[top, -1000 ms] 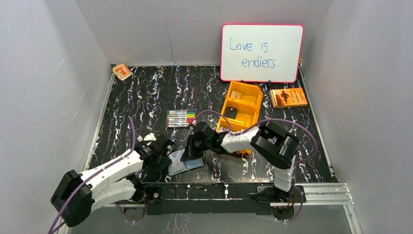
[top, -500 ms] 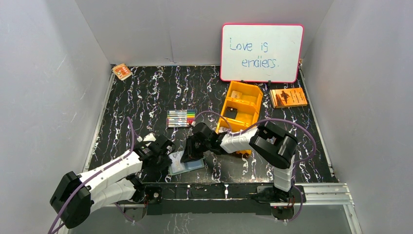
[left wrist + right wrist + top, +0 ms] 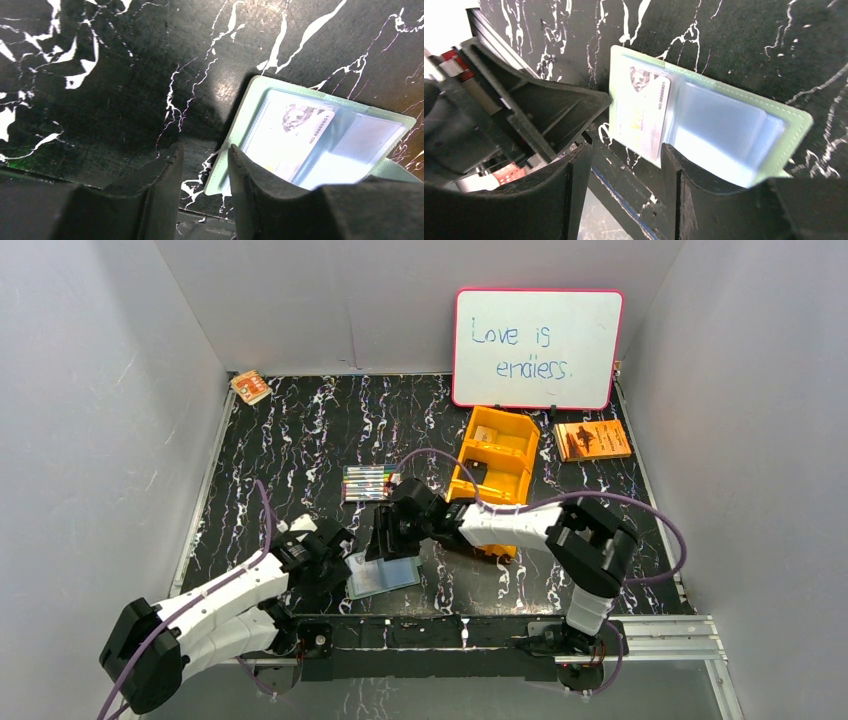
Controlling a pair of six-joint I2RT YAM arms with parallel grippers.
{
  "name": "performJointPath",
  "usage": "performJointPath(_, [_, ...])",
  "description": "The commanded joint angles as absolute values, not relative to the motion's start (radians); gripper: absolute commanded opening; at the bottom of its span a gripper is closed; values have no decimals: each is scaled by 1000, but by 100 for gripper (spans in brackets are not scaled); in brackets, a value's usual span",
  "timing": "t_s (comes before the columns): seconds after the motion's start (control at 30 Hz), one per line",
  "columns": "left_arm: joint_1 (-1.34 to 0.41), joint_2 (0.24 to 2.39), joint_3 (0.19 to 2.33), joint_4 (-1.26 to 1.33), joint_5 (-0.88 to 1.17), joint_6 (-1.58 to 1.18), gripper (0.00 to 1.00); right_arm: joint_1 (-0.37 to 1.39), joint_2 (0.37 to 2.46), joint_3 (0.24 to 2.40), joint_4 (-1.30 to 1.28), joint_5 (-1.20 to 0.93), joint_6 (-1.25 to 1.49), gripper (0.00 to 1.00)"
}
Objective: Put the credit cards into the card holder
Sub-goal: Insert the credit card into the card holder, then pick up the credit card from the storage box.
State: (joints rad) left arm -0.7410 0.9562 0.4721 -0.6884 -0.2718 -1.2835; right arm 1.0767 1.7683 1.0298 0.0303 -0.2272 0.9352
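The grey-green card holder lies open on the black table near the front edge. A whitish credit card sits in its pale blue pocket. My left gripper is open at the holder's left corner. Its right finger stands over the holder's edge, and nothing is pinched. My right gripper is open and empty, hovering just over the holder's far edge by the card. A tan card and a dark card lie in the orange bin.
A set of markers lies behind the grippers. A whiteboard leans on the back wall, with an orange booklet at its right. An orange-and-white packet is in the far left corner. Grey walls enclose the table.
My right gripper has opened, let go of the whitish card in the holder's pocket and drawn back slightly. My left gripper's jaws have widened a little at the holder's corner.
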Motion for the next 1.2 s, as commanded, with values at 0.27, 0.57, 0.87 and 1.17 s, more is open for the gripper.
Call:
performJointPath(0.27, [-737,821,699,-879,-372,-1216,80,996,1305,1150,-459,286,691,71])
performJointPath(0.57, [-738,856,751,-731,-339,-1054,90,628,1075,805,-331,11,730,68])
performJointPath(0.87, [-737,977,786,-681,-337,-1035,89,597,1138,677,-158,51,821,68])
performJointPath(1.17, [-737,1014,766,-650,-323,-1059,89,593,1255,652,-83,64,864,69])
